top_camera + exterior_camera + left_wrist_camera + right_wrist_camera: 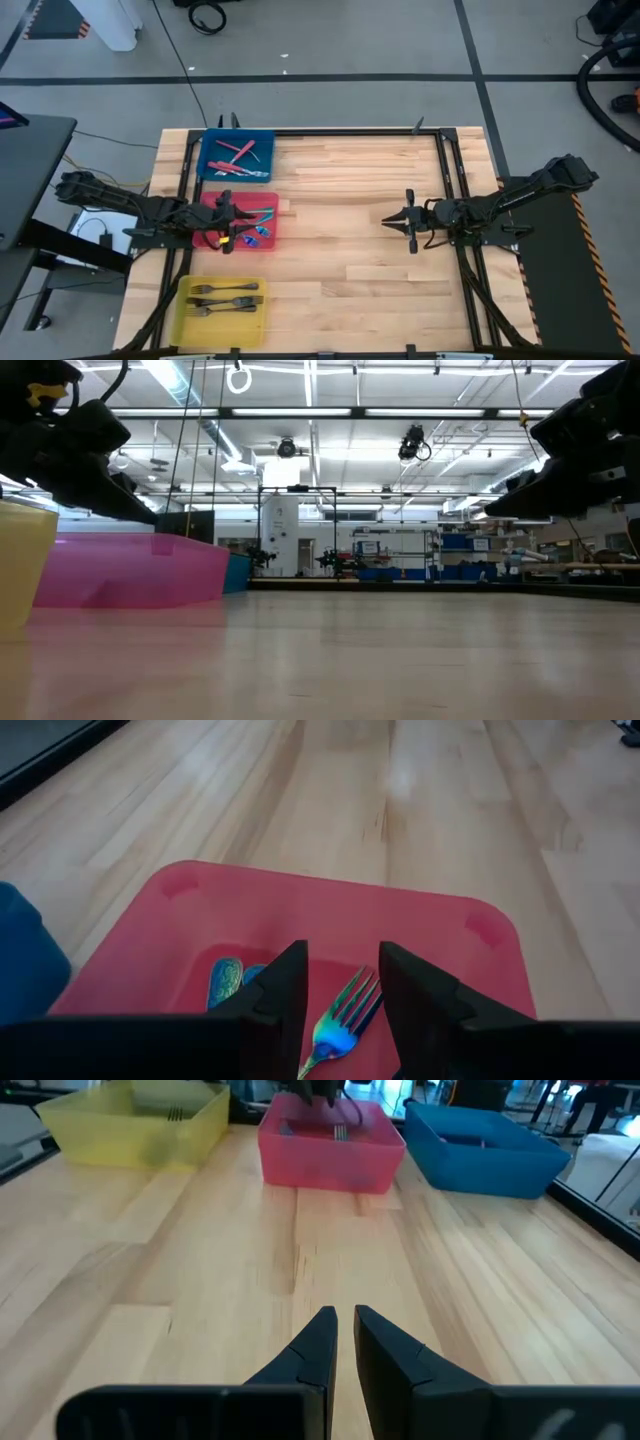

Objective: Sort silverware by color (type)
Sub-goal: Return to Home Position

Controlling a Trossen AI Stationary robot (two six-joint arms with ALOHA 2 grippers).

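Three bins stand along the table's left edge. The blue bin (212,168) holds red-handled forks (240,152). The red bin (268,205) holds blue-teal forks (260,232). The yellow bin (190,318) holds dark metal forks (225,298). My left gripper (225,225) hangs over the red bin, open. In the left wrist view an iridescent blue fork (340,1020) shows between its fingers (342,950), tines pointing away. My right gripper (388,220) waits over bare wood right of centre, with a narrow gap between its fingers (345,1312). My left gripper's fingers (290,990) stand well above the blue fork on the red bin's floor. They do not touch the fork.
Bare wooden table lies between the bins and my right gripper. A black frame rail (450,180) runs along the table's right side and another along the left, beside the bins. In the low view the red bin (130,570) and the yellow bin (25,560) stand at the left.
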